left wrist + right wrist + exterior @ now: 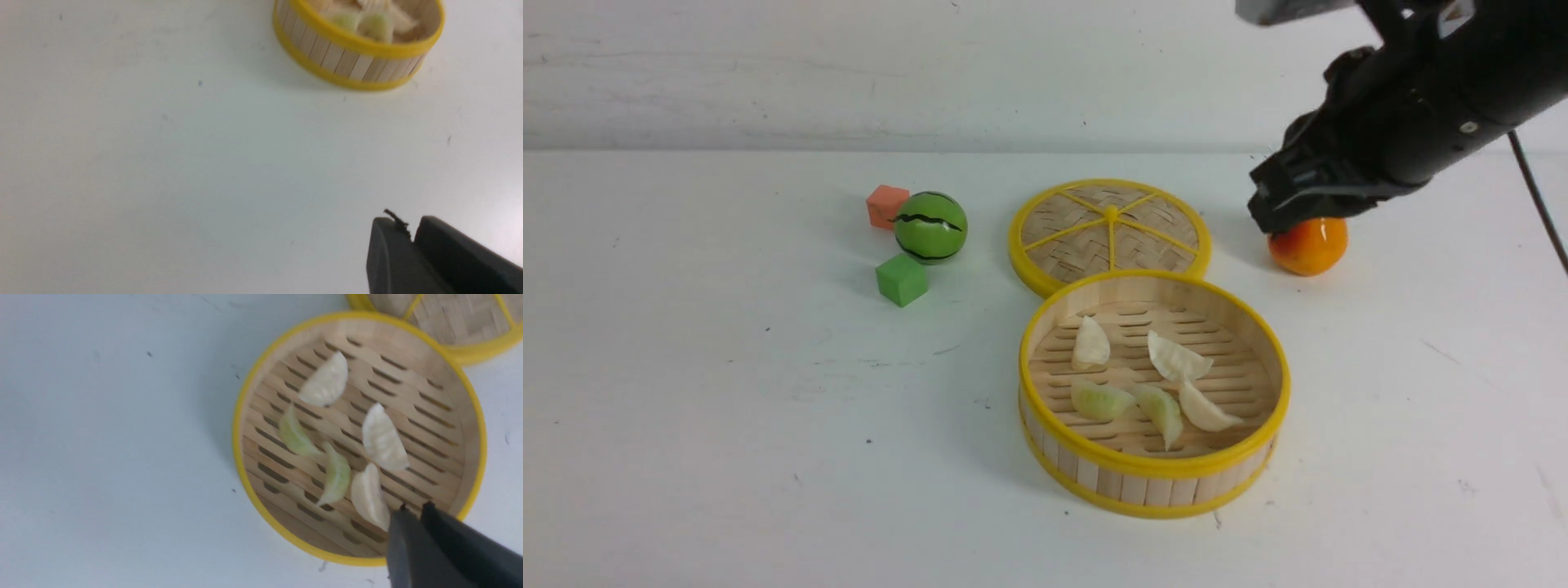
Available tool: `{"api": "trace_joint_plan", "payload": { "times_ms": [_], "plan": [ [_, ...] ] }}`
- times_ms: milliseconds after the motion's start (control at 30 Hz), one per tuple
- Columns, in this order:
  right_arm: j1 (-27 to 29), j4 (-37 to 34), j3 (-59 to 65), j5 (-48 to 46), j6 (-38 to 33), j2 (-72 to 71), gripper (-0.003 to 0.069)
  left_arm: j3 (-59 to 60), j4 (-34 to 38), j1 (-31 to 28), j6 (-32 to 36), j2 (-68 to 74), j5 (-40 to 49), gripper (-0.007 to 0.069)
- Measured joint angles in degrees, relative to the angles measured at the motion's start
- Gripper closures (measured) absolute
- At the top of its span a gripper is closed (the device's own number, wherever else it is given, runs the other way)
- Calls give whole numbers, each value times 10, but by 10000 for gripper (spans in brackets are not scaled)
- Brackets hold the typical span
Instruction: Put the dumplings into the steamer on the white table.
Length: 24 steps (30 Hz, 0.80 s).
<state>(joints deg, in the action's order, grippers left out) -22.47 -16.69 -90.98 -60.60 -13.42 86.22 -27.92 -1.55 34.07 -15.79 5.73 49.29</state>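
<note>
Front view: five cream and pale-green crescent dumplings are being cradled in the yellow-rimmed bamboo steamer on the white bench; seemingly nothing left, both arms' jaws pressed together, empty.

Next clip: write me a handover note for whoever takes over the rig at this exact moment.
Left gripper: shut, empty, over bare white table.
Right gripper: shut, empty, raised, overlapping the orange fruit in the front view.
Dumplings: all five lie on the slatted floor of the steamer.
Done: loading looks complete.
Left: no dumpling remains outside; the woven lid lies flat behind the steamer.
</note>
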Motion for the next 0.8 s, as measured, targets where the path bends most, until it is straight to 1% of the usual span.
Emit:
{"api": "trace_joint_plan", "payload": {
  "times_ms": [33, 67, 100, 133, 167, 267, 333, 367, 433, 500, 533, 567, 800],
  "plan": [
    [0, -21, 16, 15, -16, -26, 667, 6, -5, 0, -5, -24, -16, 540],
    [0, -50, 45, 39, -37, -54, 678, 11, -13, 0, -7, -42, -31, 537],
    [0, -50, 45, 43, -37, -58, 678, 12, -15, 0, -7, -44, -31, 537],
    [0, -75, 78, 72, -56, -87, 680, 16, -22, 0, -9, -54, -36, 535],
    [0, -85, 93, 86, -65, -100, 680, 17, -24, 0, -9, -57, -37, 534],
    [0, -146, 187, 165, -122, -177, 680, 18, -28, 0, -11, -58, -32, 533],
    [0, -167, 233, 211, -152, -224, 678, 20, -29, 0, -11, -58, -31, 531],
    [0, -173, 249, 226, -163, -234, 678, 22, -29, 0, -11, -58, -30, 531],
    [0, -185, 308, 284, -196, -298, 678, 23, -30, 0, -11, -58, -28, 528],
    [0, -187, 351, 331, -208, -341, 677, 24, -30, 0, -11, -58, -28, 525],
    [0, -187, 355, 335, -209, -348, 677, 24, -30, 0, -11, -58, -28, 524],
    [0, -189, 380, 359, -211, -375, 676, 24, -30, 0, -11, -58, -28, 523],
    [0, -191, 434, 378, -215, -435, 670, 24, -31, 0, -13, -58, -28, 523]
  ]
}}
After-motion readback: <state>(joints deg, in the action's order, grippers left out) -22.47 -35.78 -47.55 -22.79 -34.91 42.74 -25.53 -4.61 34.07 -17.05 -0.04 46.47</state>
